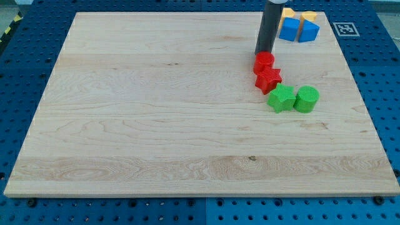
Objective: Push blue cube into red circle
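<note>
The blue cube [290,29] sits at the board's far right, against a second blue block [309,31]. The rod's tip [263,52], fingerless, touches the red circle [264,61], well left of the cube. Risk: nudging the circle away, or dragging both blue blocks.

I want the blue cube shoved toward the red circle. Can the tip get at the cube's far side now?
Probably not. My tip rests at the red circle, and bare board lies between it and the blue cube; yellow blocks crowd the cube's top side.
</note>
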